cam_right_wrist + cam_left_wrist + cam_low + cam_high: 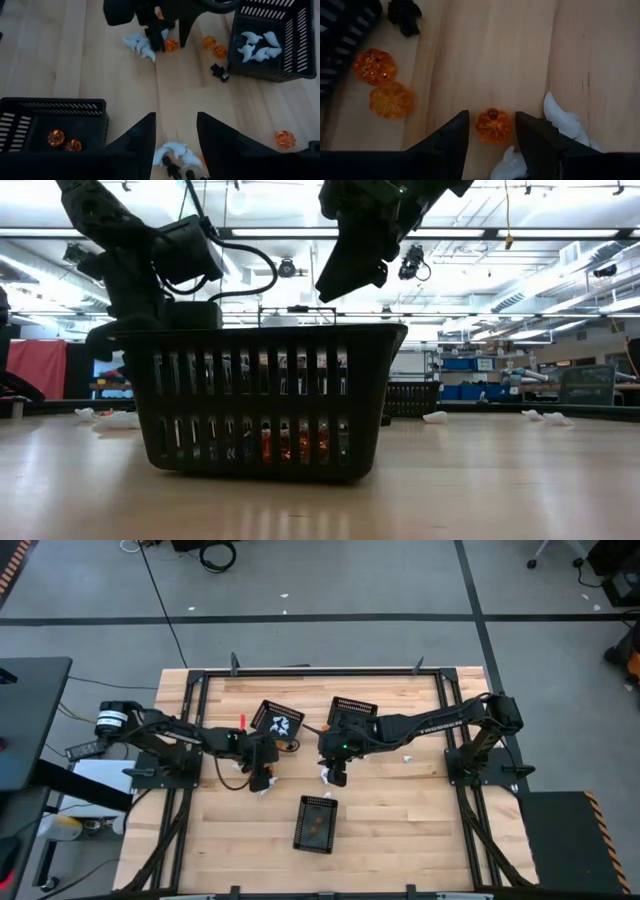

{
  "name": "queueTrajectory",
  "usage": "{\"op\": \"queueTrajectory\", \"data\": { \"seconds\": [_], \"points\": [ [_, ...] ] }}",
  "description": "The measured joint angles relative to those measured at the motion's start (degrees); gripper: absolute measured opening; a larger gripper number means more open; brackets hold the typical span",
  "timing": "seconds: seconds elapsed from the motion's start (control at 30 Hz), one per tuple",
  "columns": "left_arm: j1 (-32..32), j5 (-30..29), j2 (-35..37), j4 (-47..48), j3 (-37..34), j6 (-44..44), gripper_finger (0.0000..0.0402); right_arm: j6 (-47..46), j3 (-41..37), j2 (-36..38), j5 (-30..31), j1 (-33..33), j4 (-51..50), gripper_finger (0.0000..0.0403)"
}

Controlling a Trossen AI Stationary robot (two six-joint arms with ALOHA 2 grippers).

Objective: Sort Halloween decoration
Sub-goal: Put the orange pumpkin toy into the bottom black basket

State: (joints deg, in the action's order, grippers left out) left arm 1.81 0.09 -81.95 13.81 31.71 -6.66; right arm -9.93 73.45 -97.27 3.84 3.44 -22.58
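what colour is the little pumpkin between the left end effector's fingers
Translucent orange pumpkin, clearest in the left wrist view.

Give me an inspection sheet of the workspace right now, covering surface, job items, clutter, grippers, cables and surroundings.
Surface: wooden table, light planks, black frame around it.
Job's things: white ghosts in one basket; orange pumpkins in another basket; loose pumpkins, white ghosts and a black trinket on the table.
Clutter: nothing seen beyond the unsorted trinkets.
Grippers: left gripper open, low over the table, its fingers either side of an orange pumpkin; right gripper open, above a small pile of white and black trinkets.
Cables: black cable across the floor.
Surroundings: grey floor, shelving and ceiling lights behind.
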Motion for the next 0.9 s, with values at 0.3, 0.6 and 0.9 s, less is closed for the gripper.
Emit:
{"op": "queueTrajectory", "data": {
  "seconds": [0.3,0.6,0.9],
  "points": [
    [0.05,0.16,-0.01,0.27,-0.07,0.27,0.0142,-0.21,0.0,0.0,-0.27,0.0,0.68,0.0148],
    [0.06,1.5,-0.07,0.06,-0.1,0.88,0.0102,-1.05,0.0,-0.02,-0.29,0.03,0.96,0.0148],
    [-0.04,3.6,-0.38,0.48,2.95,1.47,0.01,-3.02,0.03,1.17,0.91,-0.15,0.49,0.0148]
  ]
}}
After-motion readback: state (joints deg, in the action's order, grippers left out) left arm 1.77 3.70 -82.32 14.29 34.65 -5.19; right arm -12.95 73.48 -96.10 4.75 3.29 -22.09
